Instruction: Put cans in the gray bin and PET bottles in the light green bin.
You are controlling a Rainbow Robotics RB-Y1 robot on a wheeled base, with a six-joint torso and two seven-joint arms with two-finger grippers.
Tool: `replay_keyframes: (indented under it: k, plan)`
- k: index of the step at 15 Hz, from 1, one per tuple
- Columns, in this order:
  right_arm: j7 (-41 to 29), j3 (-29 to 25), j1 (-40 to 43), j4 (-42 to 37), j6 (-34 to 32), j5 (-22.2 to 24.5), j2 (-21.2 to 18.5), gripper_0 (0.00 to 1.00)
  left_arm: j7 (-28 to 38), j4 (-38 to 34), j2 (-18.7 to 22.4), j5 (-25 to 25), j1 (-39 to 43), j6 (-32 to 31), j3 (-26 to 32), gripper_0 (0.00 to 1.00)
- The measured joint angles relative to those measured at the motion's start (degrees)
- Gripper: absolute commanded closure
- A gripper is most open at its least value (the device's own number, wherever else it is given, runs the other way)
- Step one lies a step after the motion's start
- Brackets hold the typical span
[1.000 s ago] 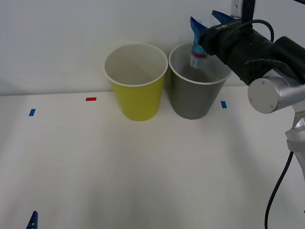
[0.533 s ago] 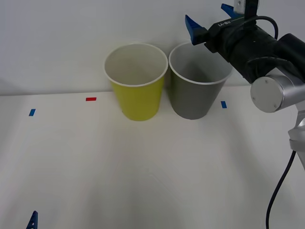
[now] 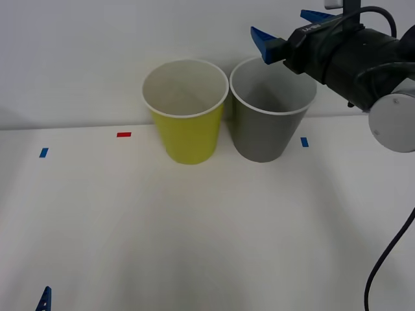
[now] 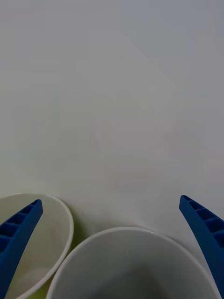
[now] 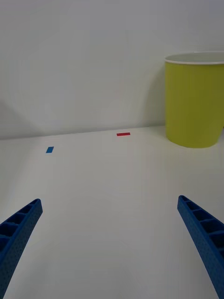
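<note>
The right gripper (image 3: 288,29) is positioned high at the far right of the scene, above the far-right edge of the gray bin (image 3: 262,133). Its jaws are released, spread wide, with nothing between them. One blue ribbed finger (image 3: 262,40) projects to the left above the bin's rim; the second sits higher, at the top edge of the front view. In the right wrist view the right gripper (image 4: 112,252) frames the white rim of the gray bin (image 4: 130,231), with part of the light green bin (image 4: 65,219) just beside it.

The gray bin stands upright at the far side of the white surface (image 3: 194,227), against the wall. Its pale inside appears bare as far as the front view reaches; the bottom cannot be seen. The can's location cannot be determined.

The light green bin (image 3: 188,133) stands upright immediately left of the gray bin, rims touching or nearly so. Its visible inside is likewise bare.

The left gripper (image 5: 109,243) is well above the near left part of the surface, well apart from both bins, jaws released and holding nothing. A blue finger tip (image 3: 43,299) shows at the near-left edge of the front view.

Reference markers on the surface: a red tape mark (image 3: 123,135) and a blue tape mark (image 3: 43,153) left of the light green bin, and a second blue mark (image 3: 304,142) right of the gray bin.
</note>
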Motion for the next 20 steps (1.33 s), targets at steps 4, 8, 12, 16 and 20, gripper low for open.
replay_keyframes:
  k: [4,8,12,16,20]
  plan:
    - [-14.23,-1.08,6.25,-14.93,9.5,-0.43,-4.2,0.0,0.0,0.0,0.0,0.0,0.0,0.0,0.0,0.0]
    - [-19.91,0.61,13.43,-23.18,11.14,3.91,-6.61,0.0,0.0,0.0,0.0,0.0,0.0,0.0,0.0,0.0]
    - [-31.83,9.05,17.95,-29.92,14.83,22.98,-7.06,0.0,0.0,0.0,0.0,0.0,0.0,0.0,0.0,0.0]
    - [-32.24,9.08,31.63,-32.14,7.86,23.81,-8.81,0.0,0.0,0.0,0.0,0.0,0.0,0.0,0.0,0.0]
    - [-29.62,6.31,40.04,-32.28,4.39,23.59,-6.36,0.0,0.0,0.0,0.0,0.0,0.0,0.0,0.0,0.0]
